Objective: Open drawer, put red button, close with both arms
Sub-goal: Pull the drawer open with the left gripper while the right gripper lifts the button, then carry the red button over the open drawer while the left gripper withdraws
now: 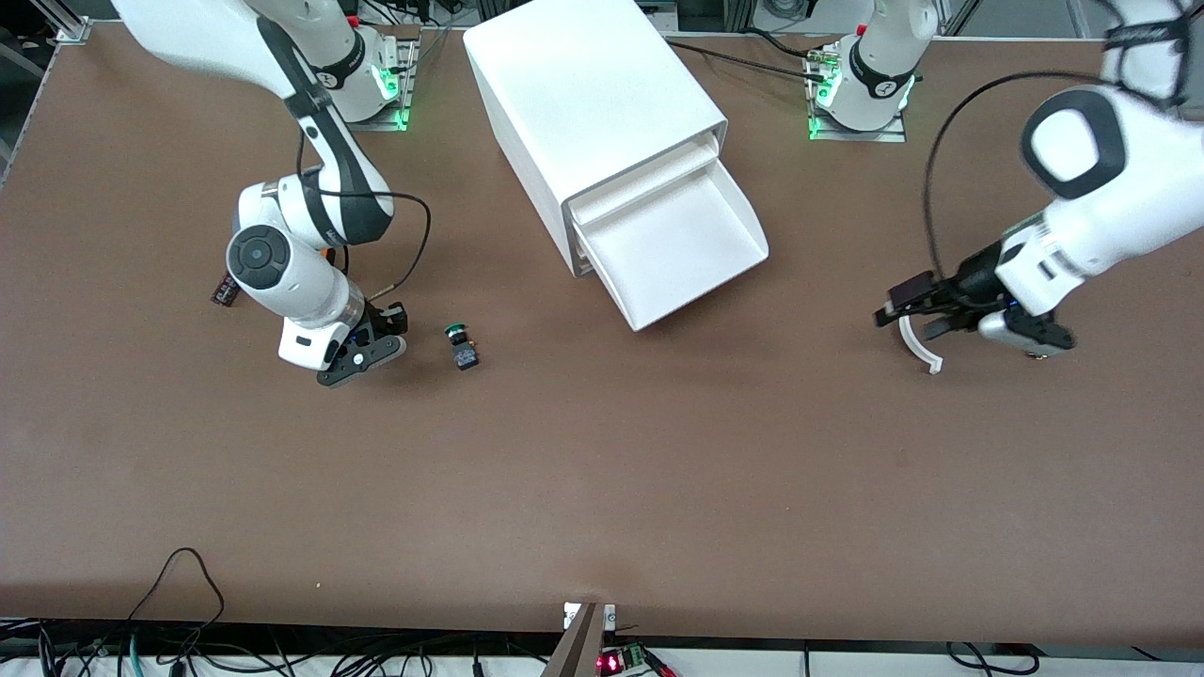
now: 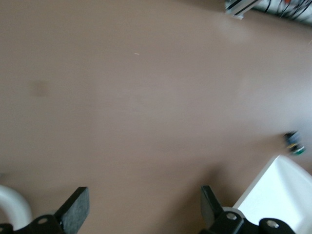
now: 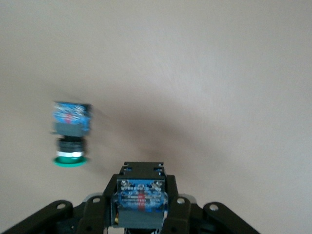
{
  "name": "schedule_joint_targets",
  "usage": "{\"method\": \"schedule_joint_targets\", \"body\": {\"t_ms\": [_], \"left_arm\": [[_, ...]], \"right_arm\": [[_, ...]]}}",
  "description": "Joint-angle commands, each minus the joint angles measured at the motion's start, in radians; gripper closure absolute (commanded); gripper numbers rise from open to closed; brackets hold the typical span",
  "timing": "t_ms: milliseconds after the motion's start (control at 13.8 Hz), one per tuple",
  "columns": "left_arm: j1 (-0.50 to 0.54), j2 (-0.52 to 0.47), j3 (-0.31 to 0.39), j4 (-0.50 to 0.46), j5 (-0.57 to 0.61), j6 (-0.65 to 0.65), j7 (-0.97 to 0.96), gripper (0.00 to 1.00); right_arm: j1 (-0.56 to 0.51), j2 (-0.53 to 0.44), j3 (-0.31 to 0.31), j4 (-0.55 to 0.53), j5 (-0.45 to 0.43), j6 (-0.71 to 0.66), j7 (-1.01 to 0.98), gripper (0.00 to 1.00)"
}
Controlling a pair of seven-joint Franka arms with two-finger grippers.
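A button body is gripped by the right gripper while the bottom drawer stands open.

The right gripper (image 1: 362, 362) is seen low over the brown surface (image 1: 602, 489) toward the right arm's end, its jaws closed on a small black button body (image 3: 140, 202); the cap colour cannot be told, so it cannot be confirmed as the red button. A green-capped button (image 1: 461, 345) lies just beside it on the surface. The bottom drawer (image 1: 682, 246) of the white cabinet (image 1: 588, 103) is pulled out and nothing is seen inside it. The left gripper (image 1: 926, 310) is held over the surface toward the left arm's end, above a curved white piece (image 1: 917, 348), its jaws spread wide and gripping nothing.
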Motion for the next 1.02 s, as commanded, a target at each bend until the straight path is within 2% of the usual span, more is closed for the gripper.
{"method": "schedule_joint_targets", "body": {"t_ms": [0,145,364,945], "left_arm": [[0.001,-0.033,0.061,0.176,0.215,-0.258,-0.019,0.0],[-0.004,-0.042,0.064,0.281,0.358,-0.39,-0.065,0.0],[-0.013,-0.046,0.061,0.305,0.449,-0.433,-0.165,0.0],[-0.029,-0.044,0.059,0.303,0.469,-0.433,-0.203,0.0]], "right_arm": [[-0.004,-0.004,0.067,0.214,0.002,-0.187,-0.067,0.71],[0.016,-0.004,0.135,0.323,0.003,-0.228,-0.099,0.71],[0.086,0.009,0.21,0.43,0.003,-0.229,-0.099,0.71],[0.37,0.241,0.203,0.73,-0.004,-0.212,-0.265,0.74]]}}
